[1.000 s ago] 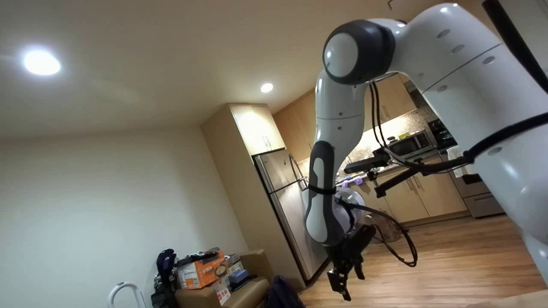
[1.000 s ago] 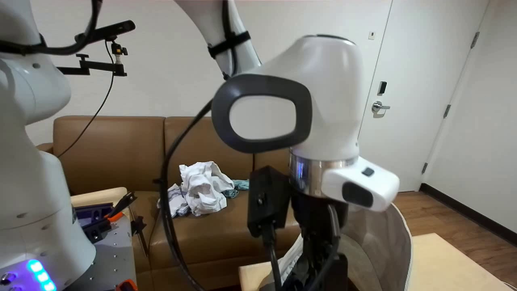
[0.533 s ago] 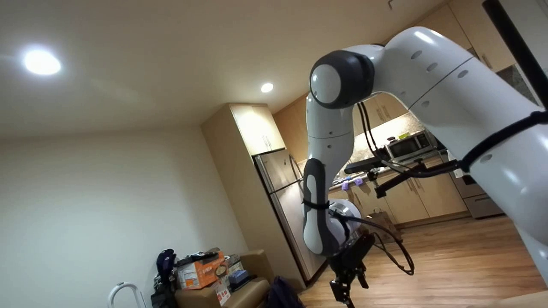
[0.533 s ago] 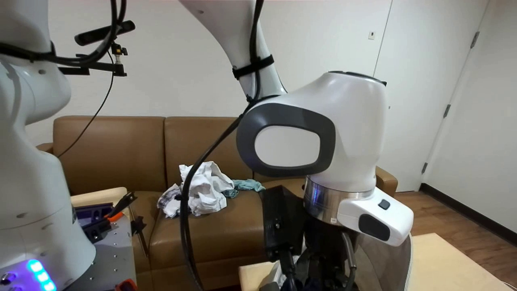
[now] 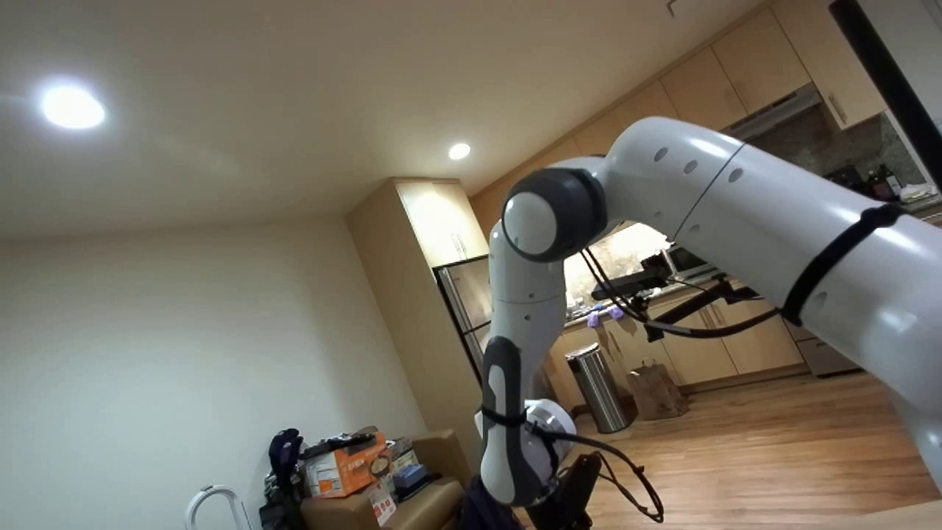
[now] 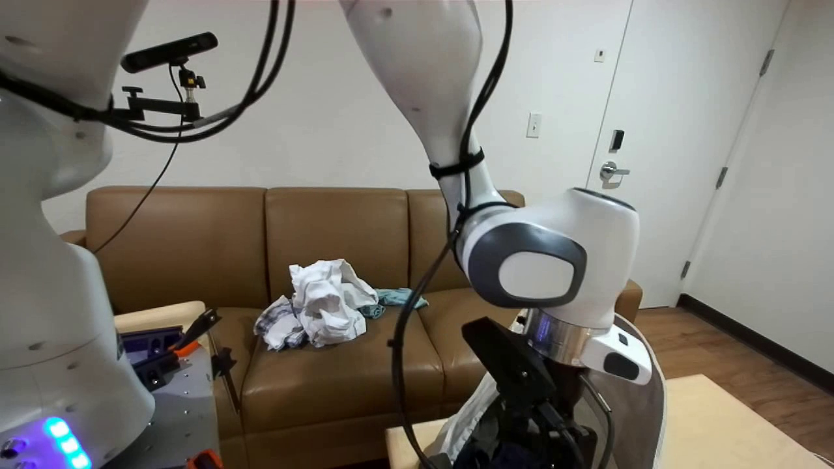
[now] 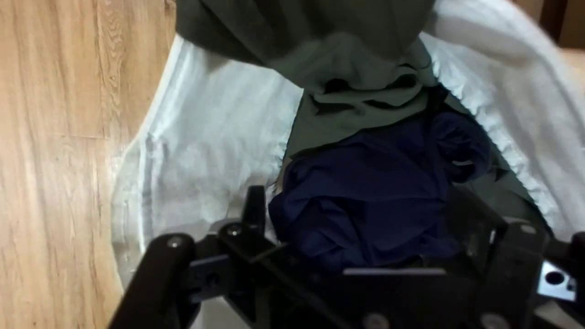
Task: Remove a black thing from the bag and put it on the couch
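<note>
A pale-lined bag (image 7: pixel 219 123) lies open below my gripper in the wrist view; its raised side (image 6: pixel 635 371) shows in an exterior view. Inside lies a crumpled dark navy cloth (image 7: pixel 370 183), the darkest thing there. Olive-grey fabric (image 7: pixel 356 50) lies beyond and around it. My gripper (image 7: pixel 361 196) is open, with its fingers spread on either side of the navy cloth; whether they touch it I cannot tell. Its fingertips are hidden in both exterior views. The brown couch (image 6: pixel 339 391) stands behind the bag.
White cloth (image 6: pixel 329 306), plaid cloth (image 6: pixel 280 326) and teal cloth (image 6: pixel 397 298) lie on the couch. The bag stands on a light wooden table (image 6: pixel 730 423). A tool-strewn metal plate (image 6: pixel 182 404) is beside the robot base. A camera (image 6: pixel 169 52) sits on a bracket.
The arm has come down steadily, and the wrist has moved down and rightward toward the bag in an exterior view. The fingers have dropped out of sight below the picture edge. The couch cloths have not moved.
</note>
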